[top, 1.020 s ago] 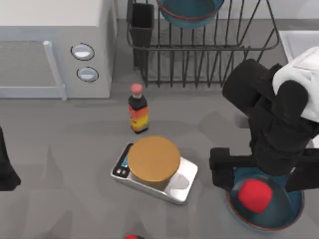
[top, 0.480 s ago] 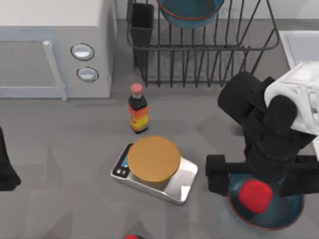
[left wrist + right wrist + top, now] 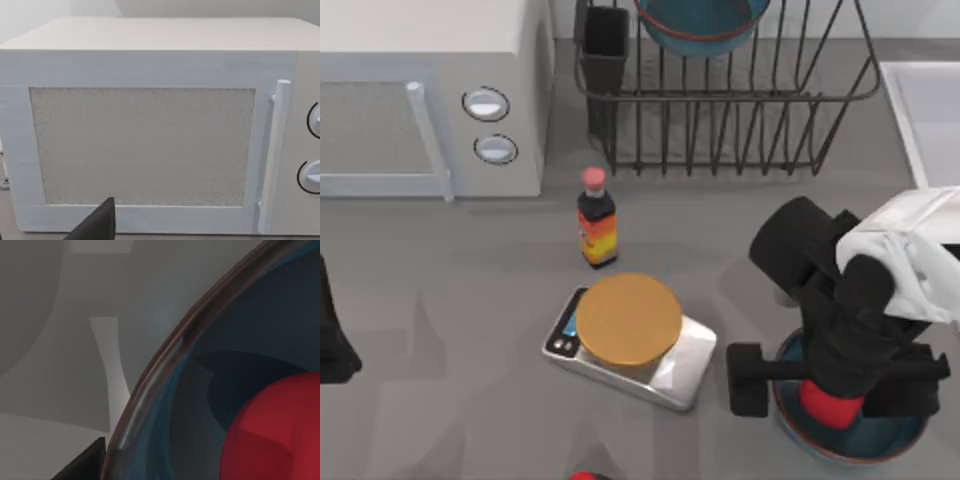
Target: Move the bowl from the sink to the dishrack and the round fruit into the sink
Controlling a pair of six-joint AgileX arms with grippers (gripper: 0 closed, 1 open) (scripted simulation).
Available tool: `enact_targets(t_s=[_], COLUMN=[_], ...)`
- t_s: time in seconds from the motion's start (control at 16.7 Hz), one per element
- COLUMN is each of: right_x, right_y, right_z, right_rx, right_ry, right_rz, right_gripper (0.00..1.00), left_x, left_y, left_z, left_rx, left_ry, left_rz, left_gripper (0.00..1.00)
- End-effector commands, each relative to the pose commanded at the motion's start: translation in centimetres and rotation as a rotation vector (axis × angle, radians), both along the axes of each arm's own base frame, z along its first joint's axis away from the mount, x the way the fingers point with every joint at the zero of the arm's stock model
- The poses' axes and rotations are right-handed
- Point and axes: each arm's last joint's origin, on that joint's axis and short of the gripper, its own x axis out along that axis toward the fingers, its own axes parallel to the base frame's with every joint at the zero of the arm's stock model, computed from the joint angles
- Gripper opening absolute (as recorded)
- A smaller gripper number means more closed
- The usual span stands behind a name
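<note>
Round fruit (image 3: pixel 828 402), a smooth, rigid red ball likely light and prone to rolling, sits in a dark-blue bowl (image 3: pixel 895 435) on the table (image 3: pixel 470 300) under my right hand (image 3: pixel 830 385), whose fingers are spread around its widest part.

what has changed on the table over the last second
The right gripper has come down over the red fruit in the near bowl at the table's right, drifting slightly leftward, and now covers only the upper edge of the fruit. Whether it has gripped it cannot be told. The bowl in the dishrack, the sauce bottle, scale, microwave and the left arm at the left edge stayed put.
</note>
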Motion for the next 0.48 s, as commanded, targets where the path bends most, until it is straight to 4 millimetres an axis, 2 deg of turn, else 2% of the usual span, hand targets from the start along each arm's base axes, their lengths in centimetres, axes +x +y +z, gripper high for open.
enact_targets(t_s=[0.24,0.48], right_x=[-0.03,-0.03], right_y=[-0.02,-0.02], right_z=[-0.16,-0.16], right_rx=[-0.001,-0.001], right_ry=[0.001,0.001], right_rz=[0.0,0.0], right_gripper=[1.0,0.7], left_x=[0.0,0.0], left_y=[0.0,0.0], left_z=[0.0,0.0], left_rx=[0.0,0.0], left_ry=[0.0,0.0], left_rz=[0.0,0.0], left_gripper=[1.0,1.0])
